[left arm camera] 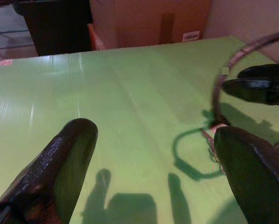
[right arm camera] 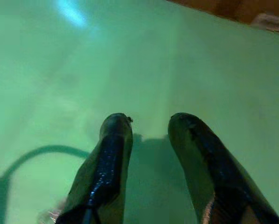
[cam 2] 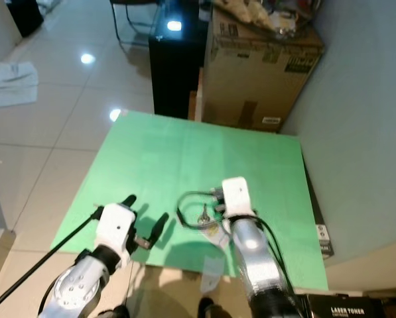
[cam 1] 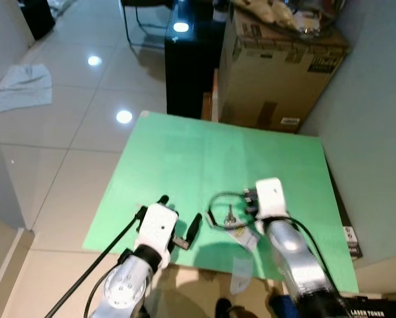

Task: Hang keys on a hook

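The keys (cam 1: 231,213) lie with pale tags (cam 1: 248,237) on the near part of a green board (cam 1: 184,159). My right gripper (cam 1: 249,202) reaches in from the right and is open and empty; in the left wrist view its cable loops past its fingers (left arm camera: 258,88) and casts a round shadow on the board. My left gripper (cam 1: 179,213) hovers open over the board's near edge, a short way left of the keys. Between its wide-apart fingers (left arm camera: 60,163) there is only bare board.
Beyond the board's far edge stand a black cabinet (cam 1: 188,59) and a large cardboard box (cam 1: 277,66). A grey wall runs along the right. A cloth (cam 1: 22,86) lies on the glossy tiled floor at the far left. A toner box (cam 1: 377,311) sits at the near right.
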You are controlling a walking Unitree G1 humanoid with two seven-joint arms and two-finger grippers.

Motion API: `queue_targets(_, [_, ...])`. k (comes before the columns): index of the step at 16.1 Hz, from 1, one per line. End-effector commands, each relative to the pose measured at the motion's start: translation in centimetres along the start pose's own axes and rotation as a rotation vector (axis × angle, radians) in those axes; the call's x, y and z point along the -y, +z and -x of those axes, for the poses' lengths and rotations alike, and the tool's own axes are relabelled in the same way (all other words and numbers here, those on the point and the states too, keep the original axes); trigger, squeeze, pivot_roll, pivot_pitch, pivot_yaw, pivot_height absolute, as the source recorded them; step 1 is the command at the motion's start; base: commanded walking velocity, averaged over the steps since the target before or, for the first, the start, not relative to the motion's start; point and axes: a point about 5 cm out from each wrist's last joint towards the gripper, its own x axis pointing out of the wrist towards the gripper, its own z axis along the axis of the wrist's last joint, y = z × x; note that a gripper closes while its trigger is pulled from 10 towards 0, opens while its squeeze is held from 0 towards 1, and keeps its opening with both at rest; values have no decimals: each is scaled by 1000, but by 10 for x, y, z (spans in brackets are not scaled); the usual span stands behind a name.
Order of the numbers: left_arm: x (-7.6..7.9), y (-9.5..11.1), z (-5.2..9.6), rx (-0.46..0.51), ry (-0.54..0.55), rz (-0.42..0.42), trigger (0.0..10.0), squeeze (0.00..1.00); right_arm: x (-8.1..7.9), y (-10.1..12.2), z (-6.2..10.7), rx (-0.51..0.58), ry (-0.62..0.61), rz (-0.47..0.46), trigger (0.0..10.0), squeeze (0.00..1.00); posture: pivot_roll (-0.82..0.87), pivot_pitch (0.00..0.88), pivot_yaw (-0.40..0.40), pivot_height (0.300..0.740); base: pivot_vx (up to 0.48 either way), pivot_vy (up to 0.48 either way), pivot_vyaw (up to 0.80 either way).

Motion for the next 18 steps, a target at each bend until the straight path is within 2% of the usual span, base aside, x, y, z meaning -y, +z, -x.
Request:
queue_targets(1, [2, -5, -1, -21, -9, 0, 10000, 0, -1, -6, -4, -35, 14, -52, 10000, 1000, 4, 227, -61, 740, 0, 0, 0])
queue_targets(4, [-6, -4, -2, -19, 14, 13, 10000, 0, -3, 5, -13, -11, 9, -24, 10000, 1000, 14, 226, -63, 740, 0, 0, 0])
queue_targets(8, [-10, -4, -2, -17, 25, -11, 10000, 0, -3, 2, -17, -17, 12, -33, 10000, 1000, 14, 225, -64, 740, 0, 0, 0])
queue_targets(9, [-9, -3, -3, -6, 7, 28, 10000, 0, -4, 0, -16, -16, 12, -38, 10000, 1000, 8, 224, -62, 740, 0, 0, 0])
queue_targets(10, [-8, -3, -4, -10, 8, 54, 10000, 0, -4, 0, -16, -15, 14, -40, 10000, 1000, 7, 224, -62, 740, 0, 480, 0])
queue_targets(15, [-10, -3, -6, -13, 6, 48, 10000, 0, -14, 2, -19, -3, 22, -59, 10000, 1000, 5, 225, -56, 740, 0, 480, 0])
queue_targets(18, [-9, -2, -7, -6, 1, 28, 10000, 0, -14, 0, -19, -6, 18, -53, 10000, 1000, 11, 214, -57, 740, 0, 459, 0])
